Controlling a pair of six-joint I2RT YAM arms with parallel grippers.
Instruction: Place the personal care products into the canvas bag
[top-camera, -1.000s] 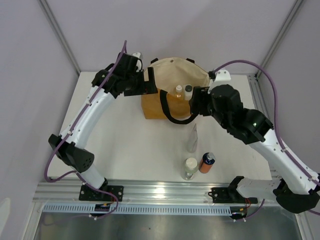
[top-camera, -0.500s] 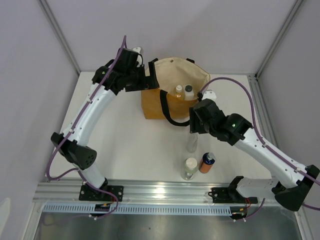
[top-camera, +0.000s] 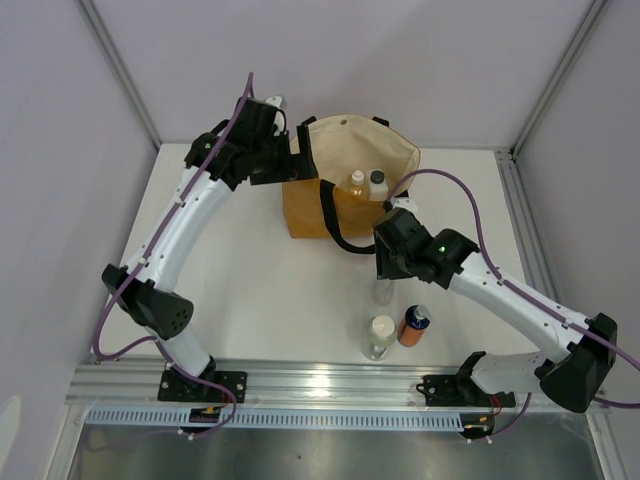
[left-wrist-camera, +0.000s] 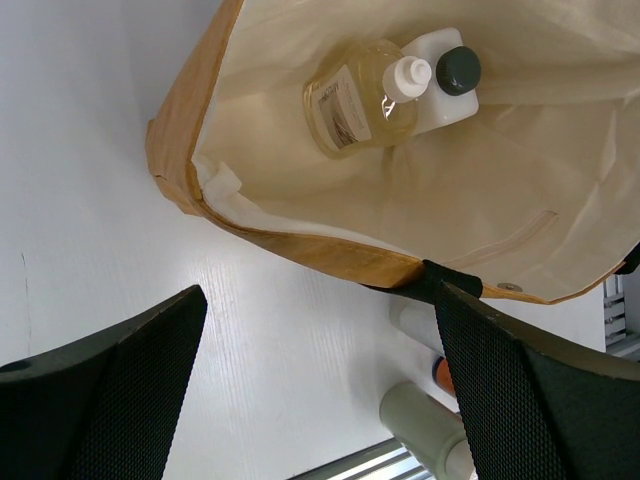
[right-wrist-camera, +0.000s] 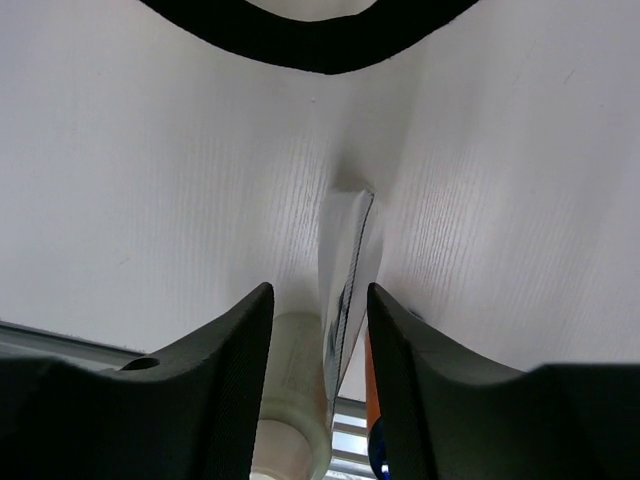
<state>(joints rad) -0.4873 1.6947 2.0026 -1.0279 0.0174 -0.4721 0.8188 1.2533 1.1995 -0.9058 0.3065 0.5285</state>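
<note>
The canvas bag (top-camera: 310, 210) stands open at the back of the table. The rounded yellowish bottle (top-camera: 357, 182) and the small grey-capped bottle (top-camera: 377, 181) stand inside it, and both show in the left wrist view (left-wrist-camera: 355, 100) (left-wrist-camera: 448, 85). My left gripper (top-camera: 300, 160) (left-wrist-camera: 320, 295) is open and empty at the bag's left rim. My right gripper (top-camera: 385, 268) (right-wrist-camera: 318, 295) is open, with a jaw on each side of the slim clear bottle (top-camera: 384, 292) (right-wrist-camera: 350, 270). The clear white-capped bottle (top-camera: 379, 335) (right-wrist-camera: 295, 400) and the orange dark-capped bottle (top-camera: 414, 324) stand just nearer.
The bag's black loop handle (top-camera: 345, 238) (right-wrist-camera: 320, 45) lies on the table just behind the slim bottle. A metal rail (top-camera: 320, 385) runs along the near edge, and a frame rail (top-camera: 520, 220) along the right side.
My right arm has swung from the bag's right rim toward the near side and lowered over the slim clear bottle. My left gripper shifted slightly at the bag's rim early on, then stayed.
</note>
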